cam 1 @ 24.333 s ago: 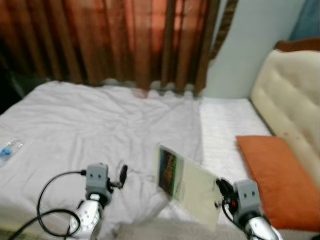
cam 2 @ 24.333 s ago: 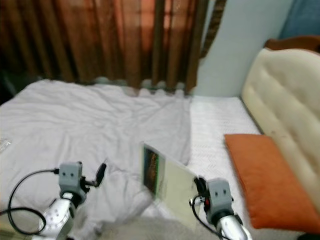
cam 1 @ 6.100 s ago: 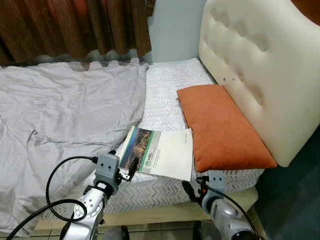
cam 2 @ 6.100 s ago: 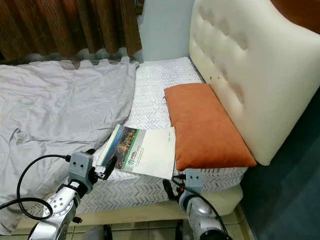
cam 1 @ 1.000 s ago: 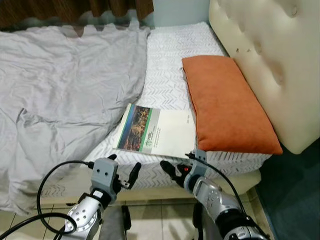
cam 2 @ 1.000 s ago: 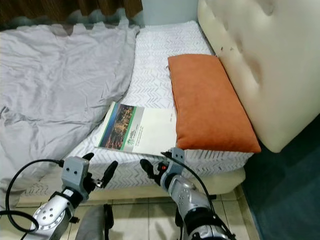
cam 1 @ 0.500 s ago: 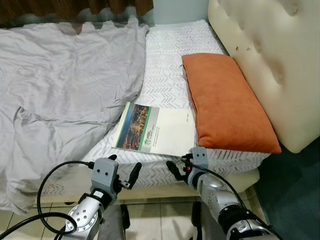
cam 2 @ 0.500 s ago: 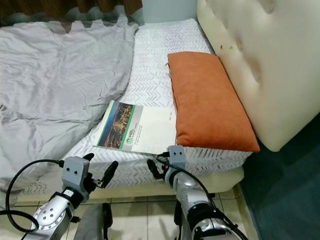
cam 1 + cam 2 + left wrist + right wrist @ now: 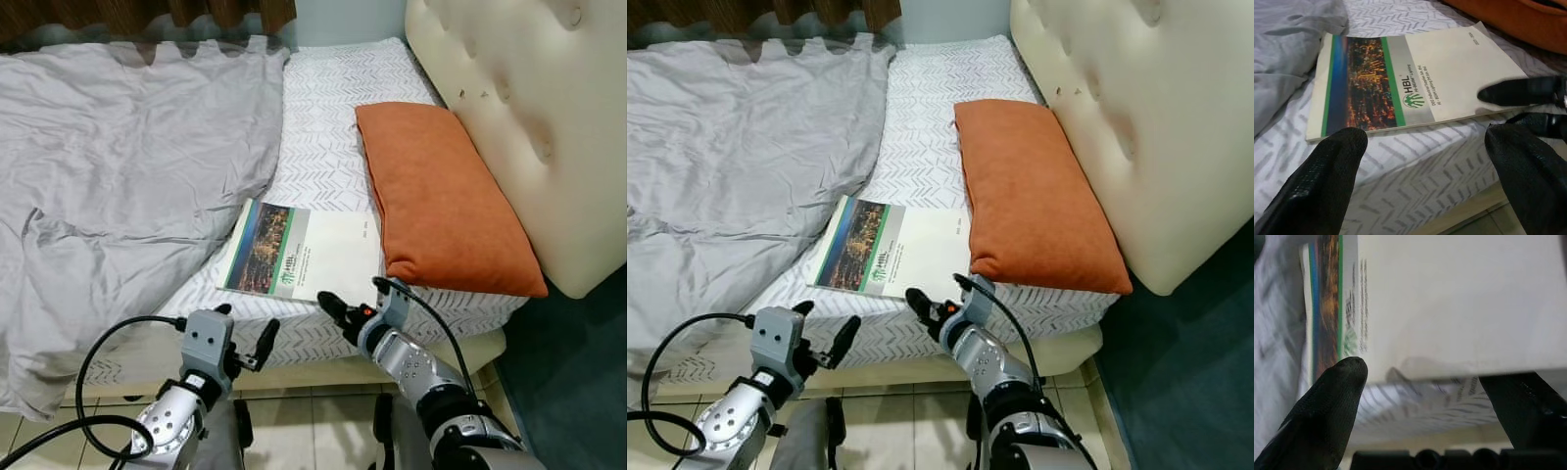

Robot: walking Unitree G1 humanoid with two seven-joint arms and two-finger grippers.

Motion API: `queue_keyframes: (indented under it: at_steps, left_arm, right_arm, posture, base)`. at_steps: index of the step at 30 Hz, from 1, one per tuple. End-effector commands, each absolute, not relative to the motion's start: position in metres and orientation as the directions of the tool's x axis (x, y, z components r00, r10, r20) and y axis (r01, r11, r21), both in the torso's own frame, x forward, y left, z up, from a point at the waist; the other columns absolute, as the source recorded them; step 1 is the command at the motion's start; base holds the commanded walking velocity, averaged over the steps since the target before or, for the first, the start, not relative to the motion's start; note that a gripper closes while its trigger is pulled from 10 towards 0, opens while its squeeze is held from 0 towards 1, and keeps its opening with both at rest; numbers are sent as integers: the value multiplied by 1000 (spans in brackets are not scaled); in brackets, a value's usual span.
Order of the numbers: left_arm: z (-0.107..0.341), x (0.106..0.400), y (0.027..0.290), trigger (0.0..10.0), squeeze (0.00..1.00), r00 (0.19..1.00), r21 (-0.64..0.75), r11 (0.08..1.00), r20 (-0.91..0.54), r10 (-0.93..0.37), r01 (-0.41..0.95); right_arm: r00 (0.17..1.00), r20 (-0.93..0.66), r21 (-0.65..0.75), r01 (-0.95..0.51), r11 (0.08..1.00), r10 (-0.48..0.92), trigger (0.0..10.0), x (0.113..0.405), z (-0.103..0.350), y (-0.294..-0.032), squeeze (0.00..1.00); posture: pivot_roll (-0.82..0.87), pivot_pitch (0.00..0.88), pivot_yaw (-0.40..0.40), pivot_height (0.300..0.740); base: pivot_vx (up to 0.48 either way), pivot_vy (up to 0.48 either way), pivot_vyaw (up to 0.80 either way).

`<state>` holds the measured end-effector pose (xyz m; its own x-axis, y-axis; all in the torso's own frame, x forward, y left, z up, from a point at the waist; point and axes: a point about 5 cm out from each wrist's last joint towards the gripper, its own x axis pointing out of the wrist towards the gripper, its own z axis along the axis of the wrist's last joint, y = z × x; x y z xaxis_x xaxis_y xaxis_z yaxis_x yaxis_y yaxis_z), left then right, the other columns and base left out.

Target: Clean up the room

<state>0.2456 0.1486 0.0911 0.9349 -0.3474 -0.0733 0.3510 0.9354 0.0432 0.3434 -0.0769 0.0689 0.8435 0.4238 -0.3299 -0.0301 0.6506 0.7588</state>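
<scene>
Stretching across the room, the bed (image 9: 323,166) carries a grey sheet (image 9: 118,166) crumpled over its left side and a cream headboard (image 9: 529,117) at its head. An orange pillow (image 9: 441,196) lies against the headboard. Beside it, at the bed's near edge, a booklet (image 9: 299,253) lies flat. The right claw (image 9: 331,308), fingers spread and empty, reaches the booklet's near edge. The left claw (image 9: 245,343) hangs open by the bed's edge, holding nothing.
</scene>
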Motion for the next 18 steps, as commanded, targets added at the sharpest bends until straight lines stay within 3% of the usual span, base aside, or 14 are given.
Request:
queue_keyframes:
  at_steps: [1, 4, 7, 9, 11, 13, 17, 18]
  left_arm:
    - [88, 243, 148, 10000, 0, 930, 35, 932, -91, -355, 360]
    - [87, 243, 147, 10000, 0, 930, 32, 932, -91, -356, 360]
    - [87, 244, 146, 10000, 0, 929, 30, 932, -90, -358, 362]
    - [87, 245, 145, 10000, 0, 929, 30, 932, -89, -359, 362]
    - [87, 245, 145, 10000, 0, 929, 30, 931, -89, -359, 363]
    - [87, 245, 144, 10000, 0, 930, 29, 932, -88, -358, 361]
    - [87, 246, 144, 10000, 0, 929, 28, 932, -87, -358, 362]
    - [86, 246, 143, 10000, 0, 929, 26, 931, -87, -361, 364]
  right_arm:
    - [881, -237, 790, -70, 609, 409, 10000, 358, 99, -75, 0]
    - [876, -228, 824, -59, 563, 425, 10000, 360, 105, -68, 0]
    - [868, -237, 788, -91, 609, 436, 10000, 359, 103, -64, 0]
    - [871, -272, 653, -145, 743, 410, 10000, 356, 94, -68, 0]
    - [872, -285, 596, -164, 786, 398, 10000, 355, 90, -71, 0]
    - [886, -288, 415, -226, 881, 363, 10000, 351, 83, -77, 0]
    - [900, -248, 256, -296, 920, 359, 10000, 347, 81, -77, 0]
    - [907, -196, 157, -347, 925, 373, 10000, 345, 85, -74, 0]
  posture:
    - [82, 191, -11, 584]
    - [81, 188, -12, 584]
    - [79, 187, -12, 584]
    - [79, 185, -15, 584]
    - [79, 185, -15, 584]
    - [75, 182, -16, 584]
    - [70, 182, -14, 584]
    - [67, 182, -12, 584]
  base:
    - [0, 0, 0]
    - [0, 0, 0]
    - [0, 0, 0]
    - [0, 0, 0]
    - [0, 0, 0]
    - [0, 0, 0]
    - [0, 0, 0]
    - [0, 0, 0]
